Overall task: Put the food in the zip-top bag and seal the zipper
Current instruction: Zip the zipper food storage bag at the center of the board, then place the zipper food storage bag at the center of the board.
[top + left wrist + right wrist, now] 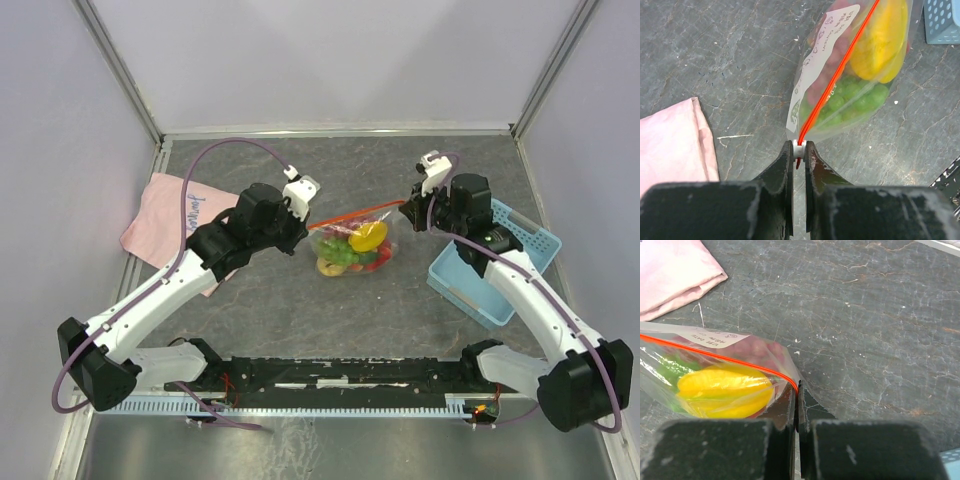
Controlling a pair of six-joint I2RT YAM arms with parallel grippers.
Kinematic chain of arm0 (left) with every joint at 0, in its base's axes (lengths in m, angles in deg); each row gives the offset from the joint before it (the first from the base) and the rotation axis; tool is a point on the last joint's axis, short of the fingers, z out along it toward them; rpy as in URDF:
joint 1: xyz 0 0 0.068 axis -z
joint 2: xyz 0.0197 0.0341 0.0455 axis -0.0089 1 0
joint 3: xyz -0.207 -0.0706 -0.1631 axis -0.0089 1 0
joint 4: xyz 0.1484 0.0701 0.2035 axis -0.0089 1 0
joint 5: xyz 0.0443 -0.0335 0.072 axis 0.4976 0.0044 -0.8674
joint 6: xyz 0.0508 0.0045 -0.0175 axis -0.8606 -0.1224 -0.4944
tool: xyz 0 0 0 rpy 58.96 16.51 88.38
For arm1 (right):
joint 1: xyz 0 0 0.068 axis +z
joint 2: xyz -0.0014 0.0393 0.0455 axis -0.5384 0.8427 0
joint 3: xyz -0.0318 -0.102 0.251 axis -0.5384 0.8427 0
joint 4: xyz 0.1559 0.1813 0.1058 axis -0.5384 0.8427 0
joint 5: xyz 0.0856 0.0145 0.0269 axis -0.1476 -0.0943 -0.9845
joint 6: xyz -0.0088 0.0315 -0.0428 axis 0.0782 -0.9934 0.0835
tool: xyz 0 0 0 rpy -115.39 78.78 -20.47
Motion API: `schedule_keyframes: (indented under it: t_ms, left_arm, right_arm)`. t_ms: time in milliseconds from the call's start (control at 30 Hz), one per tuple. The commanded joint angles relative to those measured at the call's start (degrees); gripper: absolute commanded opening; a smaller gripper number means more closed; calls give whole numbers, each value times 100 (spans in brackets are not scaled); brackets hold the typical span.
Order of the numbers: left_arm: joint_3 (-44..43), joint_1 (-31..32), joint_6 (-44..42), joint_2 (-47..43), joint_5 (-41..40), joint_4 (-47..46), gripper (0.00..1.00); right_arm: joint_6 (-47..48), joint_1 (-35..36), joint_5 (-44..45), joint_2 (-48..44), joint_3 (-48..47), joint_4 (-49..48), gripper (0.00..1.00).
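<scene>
zip-top bag (352,245) is mid-surface, strung between the two grippers, bag body on the near side of its mouth. Can't tell if it's resting or slightly lifted.

Food (356,250) looks all inside. Through the plastic I see a yellow fruit (880,45), green pieces (855,97) and something reddish behind the white label (820,55). No loose pieces visible on the surface (300,320).

zipper (840,70) reads as one thin orange-red line end to end in both wrist views. Looks closed, but I can't confirm a full seal from these.

- left gripper (799,150): clenched on the left end of the zipper, with a small white piece (799,146) pinched between its fingers. Could be a slider or tab, can't tell.
- right gripper (796,395): clenched on the opposite corner of the bag, right where the zipper ends.

Key geometry: the zipper's long axis runs straight from one gripper to the other, roughly left-right in the top view, the right end slightly farther back. Each arm owns one end, neither is nearer the middle. Any run along the seal has to follow that line, with the other gripper as anchor.

My read: loading done, sealing step in hand or nearly finished.

Off to the sides, both clear of the bag: pink cloth (165,215) behind the left arm, light-blue basket (535,240) by the right arm.
</scene>
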Motion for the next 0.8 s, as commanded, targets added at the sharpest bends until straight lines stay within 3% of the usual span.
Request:
schedule_keyframes:
  t_ms: [0, 200, 400, 767]
  left_arm:
    - [-238, -139, 309, -104, -391, 112, 3]
    - [-255, -140, 689, 53, -390, 142, 4]
    - [-209, -140, 1382, 196, -436, -30, 6]
    - [254, -198, 2549, 480, -511, -490, 6]
  right_arm:
    - [-92, -236, 156, 213, -449, -505, 2]
    - [-315, -237, -38, 603, -386, -551, 6]
    - [-712, -236, -35, 599, -250, -711, 42]
    - [-1109, -238, 1050, -203, -640, 691, 73]
